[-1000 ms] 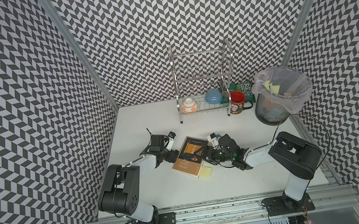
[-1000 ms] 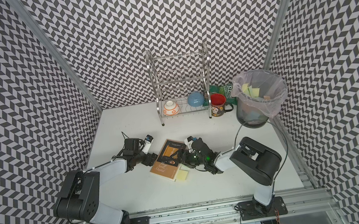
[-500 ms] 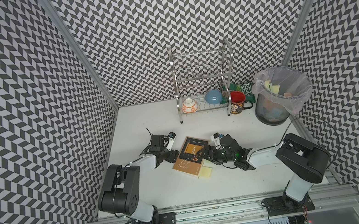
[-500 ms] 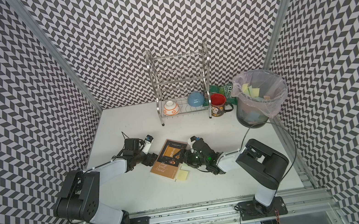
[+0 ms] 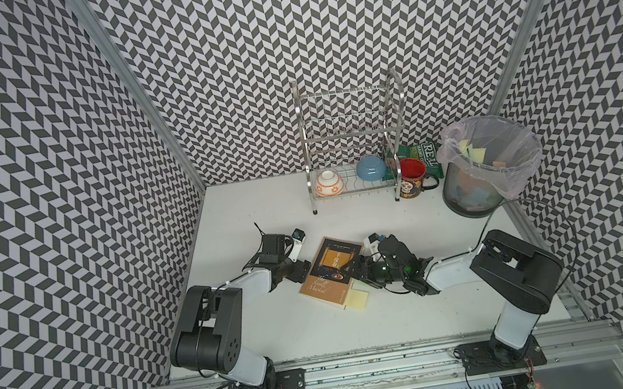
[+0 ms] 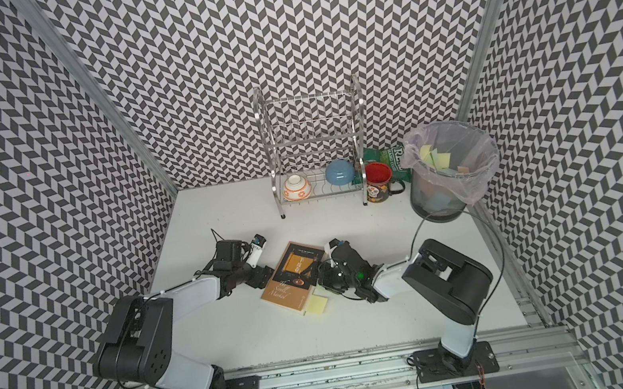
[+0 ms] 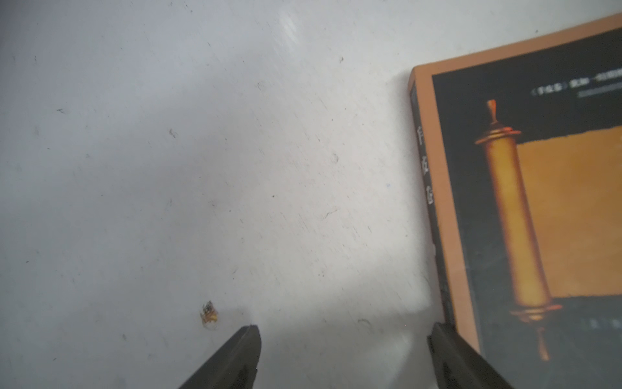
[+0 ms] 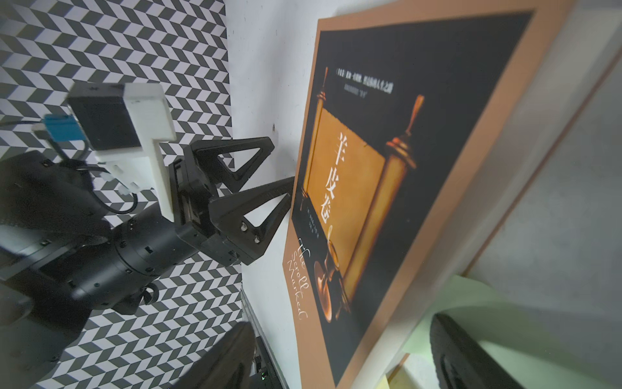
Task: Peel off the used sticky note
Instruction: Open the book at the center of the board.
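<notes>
Right wrist view first: the sticky note (image 8: 471,303) curls up, pale green, off the edge of the book (image 8: 387,168), at the corner nearest the right arm. The right gripper (image 8: 340,336) stands spread wide with nothing clamped, one finger above the cover and the other just beside the curled note. Across the book, the left gripper (image 8: 281,161) is spread too and empty, one fingertip against the book's edge.

In both top views the book (image 5: 332,272) lies flat near the middle of the table (image 5: 280,334), with a yellow note (image 5: 360,299) poking out at its near corner.

At the back right stands the bin (image 5: 469,197), mesh-walled and lined with a clear bag (several yellow notes (image 5: 472,150) lie inside it, along with other coloured scraps lower down). The dish rack (image 5: 303,150) holds a white-and-orange bowl (image 5: 328,183) and a blue bowl (image 5: 370,167) on its lowest shelf. A red mug (image 5: 413,178) stands just beside the rack.
</notes>
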You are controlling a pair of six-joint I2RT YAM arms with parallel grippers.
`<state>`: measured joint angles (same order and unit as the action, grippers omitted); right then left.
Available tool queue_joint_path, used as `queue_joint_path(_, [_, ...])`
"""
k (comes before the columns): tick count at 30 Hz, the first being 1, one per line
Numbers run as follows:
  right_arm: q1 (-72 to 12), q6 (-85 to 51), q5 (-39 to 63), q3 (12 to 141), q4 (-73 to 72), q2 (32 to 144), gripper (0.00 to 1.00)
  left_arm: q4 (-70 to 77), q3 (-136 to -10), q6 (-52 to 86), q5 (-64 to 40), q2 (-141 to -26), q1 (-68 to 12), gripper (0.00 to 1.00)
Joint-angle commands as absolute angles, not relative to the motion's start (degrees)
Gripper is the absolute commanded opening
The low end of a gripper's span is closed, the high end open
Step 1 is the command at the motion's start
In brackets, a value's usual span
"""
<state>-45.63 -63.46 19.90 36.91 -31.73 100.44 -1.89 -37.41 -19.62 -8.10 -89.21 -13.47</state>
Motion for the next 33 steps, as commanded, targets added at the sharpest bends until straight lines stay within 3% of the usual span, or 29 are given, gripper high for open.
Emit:
queue_joint_path(1, [-46.1,-62.8,20.6,38.8,-34.2,101.8,0.84,-6.5,-36.8,-20.5,-8.2,-91.0,-13.9,0.82])
queue_joint_path(33, [-46.3,-61.4,21.0,41.0,-30.5,98.6,0.84,-6.5,-36.7,-20.4,-8.2,-91.0,-14.0,0.82])
